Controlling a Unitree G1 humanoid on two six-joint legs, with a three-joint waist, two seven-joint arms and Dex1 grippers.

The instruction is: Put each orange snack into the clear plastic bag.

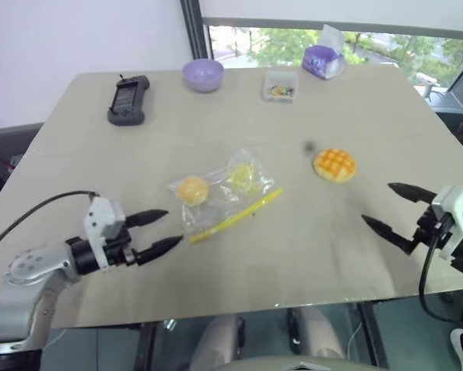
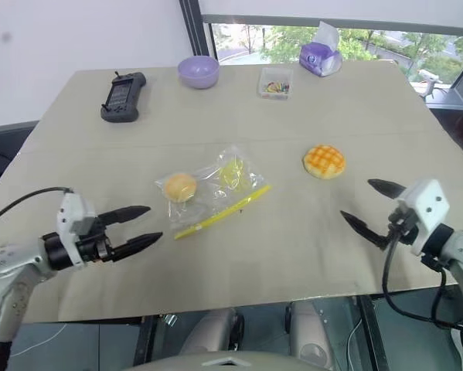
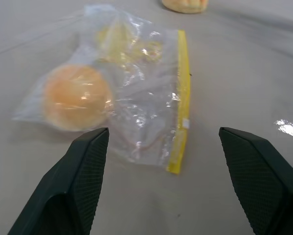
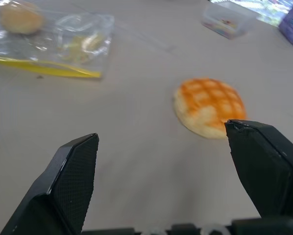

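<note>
Office-like room: plain beige table (image 1: 239, 263) beside a large window (image 1: 347, 42).

table (image 1: 308, 255): beige, glossy | wall (image 1: 76, 35): white | window (image 1: 370, 46): daylight, green trees

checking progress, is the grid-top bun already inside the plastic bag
No, the grid-top bun lies bare on the table, apart from the plastic bag.
</note>
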